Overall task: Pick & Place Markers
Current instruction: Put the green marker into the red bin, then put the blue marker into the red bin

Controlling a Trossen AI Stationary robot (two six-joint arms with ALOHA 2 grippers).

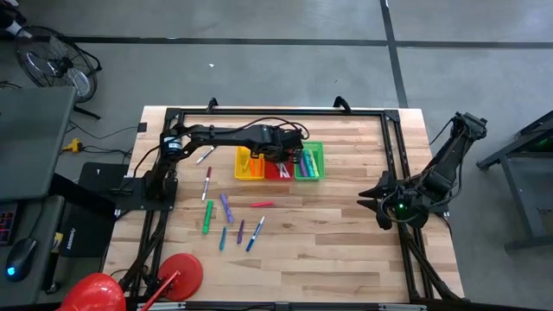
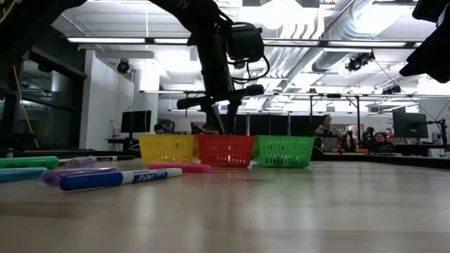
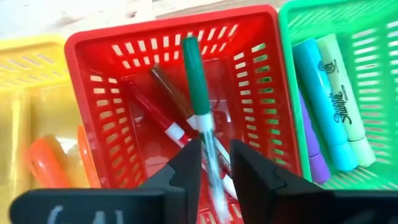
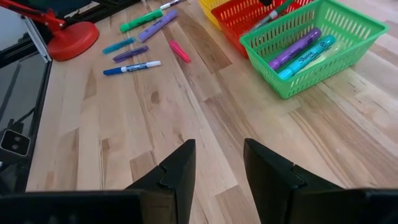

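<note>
Three mesh baskets stand in a row on the pale, wood-grained bench (image 4: 186, 106): a yellow basket (image 3: 25, 93), a red basket (image 3: 99, 81) and a green basket (image 3: 373, 37). The dark left claw (image 3: 214, 165) frames a white marker with a green cap (image 3: 198, 87). The red basket holds red-and-white markers (image 3: 158, 118), the green one teal (image 3: 317, 99), pale green (image 3: 345, 87) and purple markers (image 3: 317, 165), the yellow one orange and yellow markers. On the bench lie green (image 4: 142, 20), purple (image 4: 158, 26), pink (image 4: 180, 51) and blue-and-white markers (image 4: 132, 67).

Open workshop with a grey floor

Grey concrete floor (image 1: 259, 60) crossed by dark lines; a fan (image 1: 54, 62) stands nearby; ceiling strip lights (image 2: 133, 40) and ducts (image 2: 309, 42) hang above distant desks.
</note>
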